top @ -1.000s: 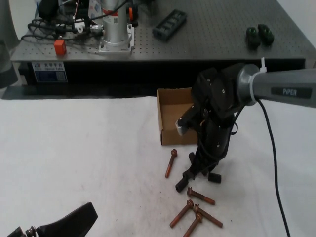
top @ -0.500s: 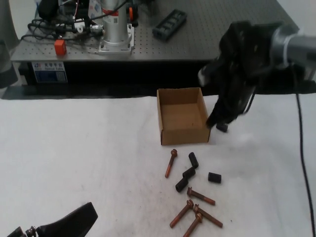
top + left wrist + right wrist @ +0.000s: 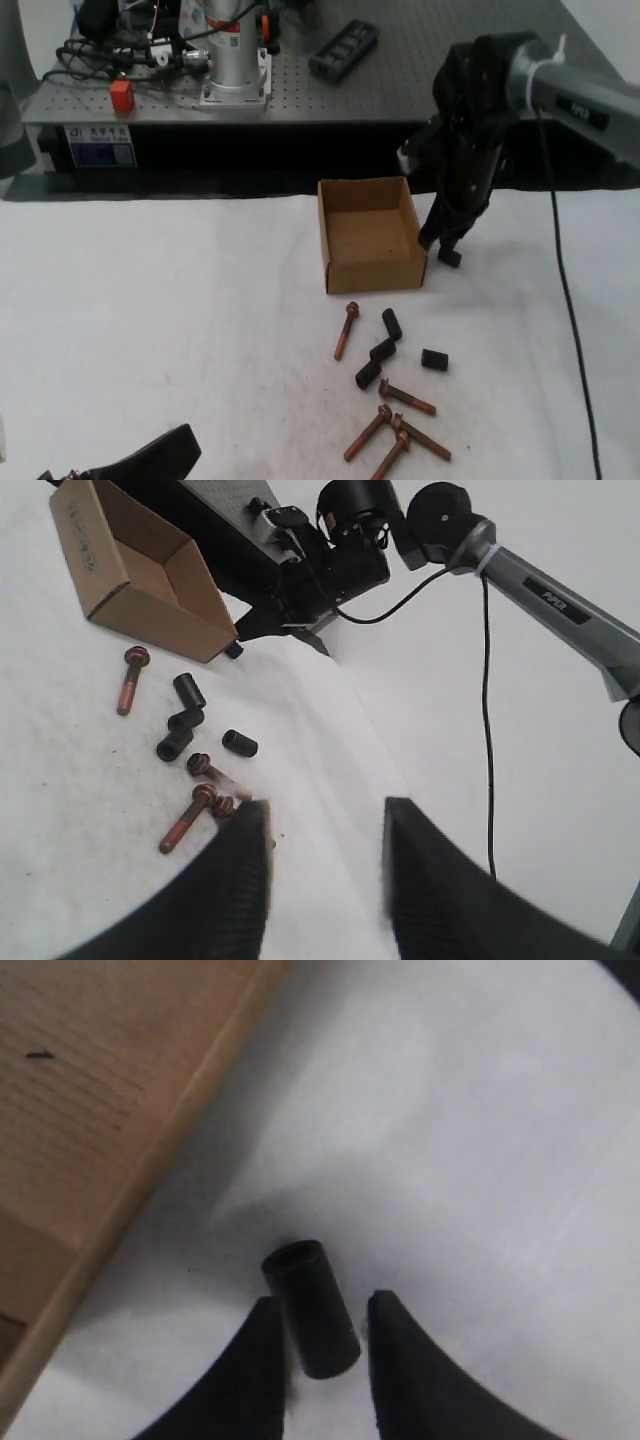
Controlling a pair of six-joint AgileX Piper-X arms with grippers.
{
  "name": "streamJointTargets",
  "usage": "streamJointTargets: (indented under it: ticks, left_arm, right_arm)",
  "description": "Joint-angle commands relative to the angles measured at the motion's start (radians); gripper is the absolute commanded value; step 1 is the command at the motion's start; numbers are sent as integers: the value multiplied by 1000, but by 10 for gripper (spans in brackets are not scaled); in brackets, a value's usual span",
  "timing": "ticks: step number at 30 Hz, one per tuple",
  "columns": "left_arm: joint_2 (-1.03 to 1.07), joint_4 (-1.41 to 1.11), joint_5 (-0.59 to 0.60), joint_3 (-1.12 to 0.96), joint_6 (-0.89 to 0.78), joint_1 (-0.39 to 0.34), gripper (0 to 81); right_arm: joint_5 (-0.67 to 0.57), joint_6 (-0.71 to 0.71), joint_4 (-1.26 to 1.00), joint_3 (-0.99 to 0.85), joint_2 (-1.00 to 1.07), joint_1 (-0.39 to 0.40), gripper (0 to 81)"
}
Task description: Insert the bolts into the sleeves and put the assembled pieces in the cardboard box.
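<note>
The right tool (image 3: 322, 1312) hovers open over a smooth black tubular sleeve (image 3: 308, 1300), long axis running along the fingers (image 3: 250, 1380), hollow end outward, just at 3 o'clock of the brown cardboard box (image 3: 368, 245) on the white-clothed table (image 3: 150, 330). The left tool (image 3: 325, 815) gapes, empty.

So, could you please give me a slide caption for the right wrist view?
Right tool hovers open over a black cylindrical sleeve beside the brown cardboard box.
</note>
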Motion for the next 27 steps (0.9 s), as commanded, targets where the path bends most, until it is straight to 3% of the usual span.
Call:
streamJointTargets:
  ticks: [1, 12, 15, 17, 21, 23, 27]
  left_arm:
    - [-10, -11, 6, -12, 13, 2, 279]
    - [-10, -8, 6, -12, 13, 2, 279]
    - [-10, -8, 6, -12, 13, 2, 279]
    - [-10, -8, 6, -12, 20, 2, 265]
    - [-2, -85, -24, -12, 119, 2, 208]
    - [19, -139, -49, -12, 173, 2, 205]
    - [141, -74, -14, -47, 272, 2, 207]
  right_arm:
    - [-1, -4, 3, -16, 0, -5, 212]
    - [-1, -28, 6, -16, 68, -7, 207]
    - [-1, -26, 5, -19, 62, -7, 127]
    - [-1, -26, 5, -18, 45, -10, 24]
    - [-23, 17, 5, -18, -20, -30, 10]
    - [-106, 80, 26, -18, -76, -51, 10]
    - [-425, 214, 83, 14, -227, -112, 10]
